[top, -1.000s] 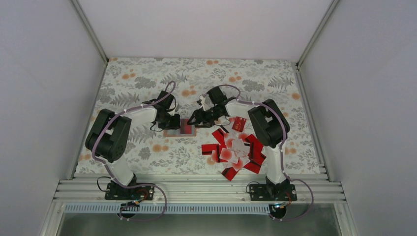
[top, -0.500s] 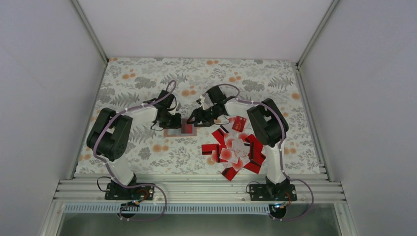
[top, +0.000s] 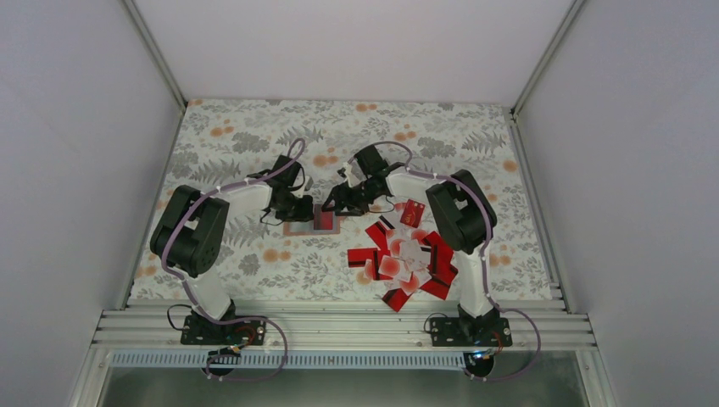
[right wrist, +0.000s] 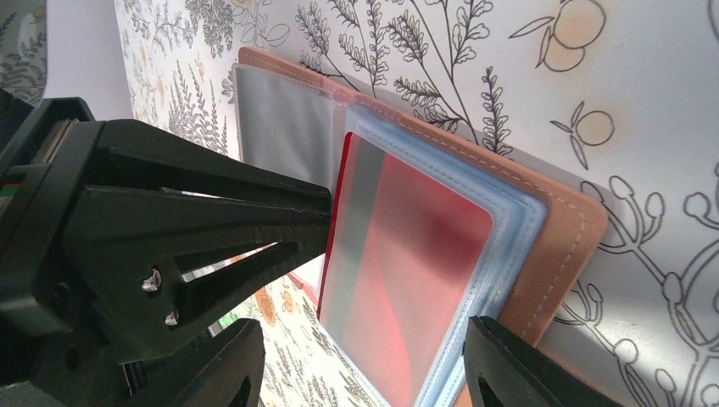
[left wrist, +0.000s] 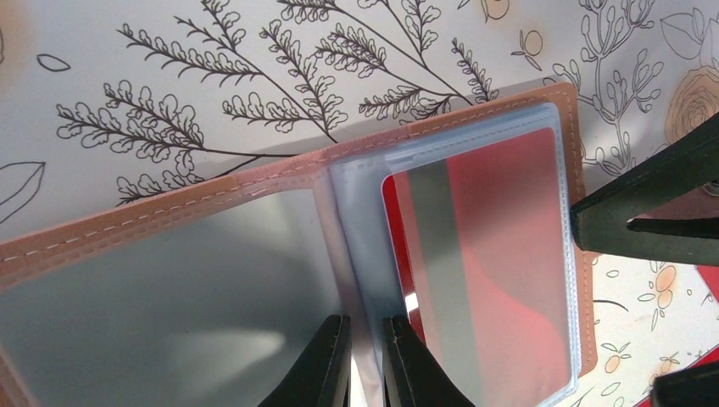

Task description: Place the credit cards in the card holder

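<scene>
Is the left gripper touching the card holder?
Touching. Left wrist view: the left gripper is shut on a clear sleeve of the card holder.

A floral cover point(top: 254, 140) forms the work surface: grey-green ferns and leafy sprigs on a pale ground, with orange blossoms scattered among them. In the wrist views the print shows close up as fine black outline, with branching twigs and small round orange fruits. Plain white walls close the cover in on three sides: a left wall point(top: 68, 127), a right wall point(top: 636, 127) and a back wall point(top: 339, 42) beyond its far edge. A silver left post point(top: 153, 51) and right post point(top: 547, 55) rise from its two far corners. Along the cover's near edge run grooved aluminium rails point(top: 339, 326). Nearer than these lie a slotted strip point(top: 339, 359) and a dull grey metal sheet point(top: 339, 388).
</scene>
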Controlling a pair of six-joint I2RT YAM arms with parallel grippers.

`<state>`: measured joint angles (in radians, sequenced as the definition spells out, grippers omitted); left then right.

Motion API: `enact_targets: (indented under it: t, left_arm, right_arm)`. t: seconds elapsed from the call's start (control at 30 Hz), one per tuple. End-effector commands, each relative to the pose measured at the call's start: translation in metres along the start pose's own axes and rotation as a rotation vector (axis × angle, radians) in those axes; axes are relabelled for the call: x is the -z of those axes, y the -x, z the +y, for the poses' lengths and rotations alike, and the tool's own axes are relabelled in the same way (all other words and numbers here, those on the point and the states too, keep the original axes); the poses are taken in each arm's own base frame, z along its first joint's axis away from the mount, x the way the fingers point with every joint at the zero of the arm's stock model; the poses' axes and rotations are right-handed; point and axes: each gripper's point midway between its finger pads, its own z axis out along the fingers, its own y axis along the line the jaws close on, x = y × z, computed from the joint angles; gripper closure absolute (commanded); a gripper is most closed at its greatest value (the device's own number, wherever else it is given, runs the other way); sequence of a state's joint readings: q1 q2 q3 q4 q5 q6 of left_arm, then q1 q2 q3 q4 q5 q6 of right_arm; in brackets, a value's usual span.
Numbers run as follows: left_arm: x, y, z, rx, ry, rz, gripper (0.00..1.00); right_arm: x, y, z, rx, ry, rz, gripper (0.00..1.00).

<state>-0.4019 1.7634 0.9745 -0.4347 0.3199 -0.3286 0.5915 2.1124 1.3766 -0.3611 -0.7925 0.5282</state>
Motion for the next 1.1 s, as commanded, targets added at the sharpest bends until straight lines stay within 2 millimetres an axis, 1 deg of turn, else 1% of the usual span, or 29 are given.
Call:
enact_targets:
  t: [0.0, 0.2, 0.33, 0.43, 0.53, 0.73, 0.87, 1.07]
  left_arm:
    - [-0.017, -0.019, 0.006, -0.003, 0.008, 0.074, 0.88]
    - [-0.018, -0.020, 0.004, -0.004, -0.002, 0.072, 0.88]
    - [-0.018, -0.021, 0.004, -0.003, -0.005, 0.073, 0.88]
    - [-0.020, -0.023, 0.003, -0.003, -0.012, 0.077, 0.88]
    - [-0.021, -0.025, 0.002, -0.001, -0.022, 0.080, 0.88]
    - [-0.021, -0.024, 0.000, 0.000, -0.033, 0.076, 0.88]
    - [-0.019, -0.022, -0.002, 0.000, -0.036, 0.067, 0.88]
    - [-0.018, -0.021, -0.003, 0.001, -0.036, 0.066, 0.88]
  right_arm:
    - [-0.013, -0.005, -0.002, -0.006, -0.002, 0.028, 0.40]
    - [-0.020, -0.008, -0.005, -0.016, 0.000, 0.041, 0.40]
    - [-0.022, -0.011, -0.011, -0.036, -0.020, 0.050, 0.40]
    - [-0.023, -0.013, -0.009, -0.045, -0.004, 0.057, 0.40]
    - [-0.021, -0.011, 0.001, -0.042, 0.034, 0.060, 0.40]
    - [-0.011, -0.005, 0.023, -0.013, 0.081, 0.048, 0.39]
    - [-0.008, -0.005, 0.029, -0.005, 0.095, 0.050, 0.39]
    - [-0.008, -0.007, 0.031, -0.007, 0.107, 0.048, 0.39]
